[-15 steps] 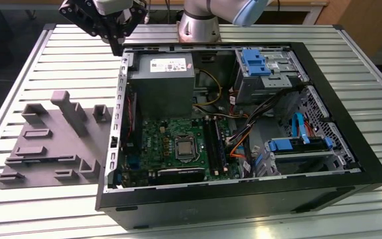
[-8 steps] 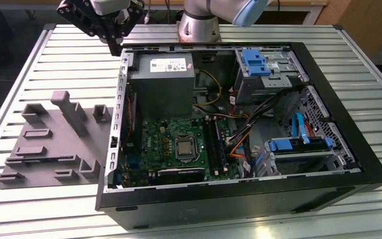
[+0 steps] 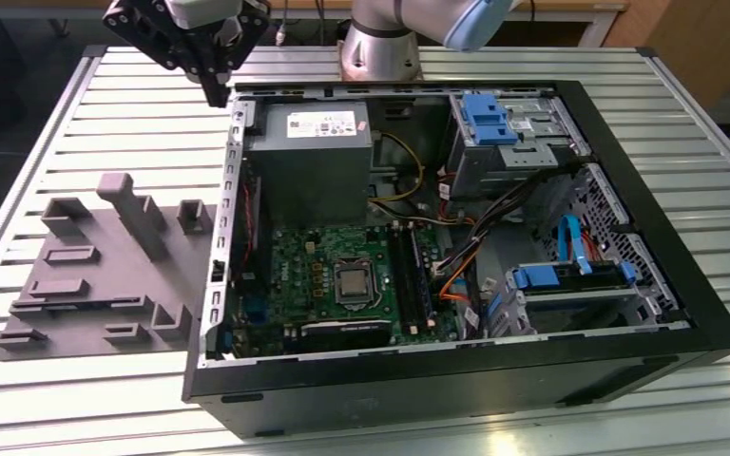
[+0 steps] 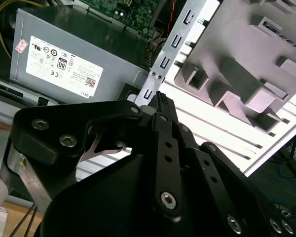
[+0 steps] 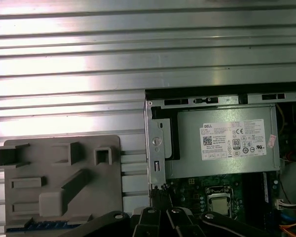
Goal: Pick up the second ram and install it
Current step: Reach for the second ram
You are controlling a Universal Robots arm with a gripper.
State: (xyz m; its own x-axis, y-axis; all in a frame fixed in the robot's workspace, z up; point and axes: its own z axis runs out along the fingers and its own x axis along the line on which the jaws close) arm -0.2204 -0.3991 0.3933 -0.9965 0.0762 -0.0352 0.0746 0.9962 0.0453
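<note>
Your jaws hang pressed together, empty, over the case (image 3: 467, 380) rim. The second ram (image 5: 44, 224) (thin, stiff, likely fragile) is best pinched by its long edges.

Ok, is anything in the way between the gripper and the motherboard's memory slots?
Yes, the power supply. The gripper hangs above a corner of the case by the power supply; the slots lie uncovered beside the processor socket.
</note>
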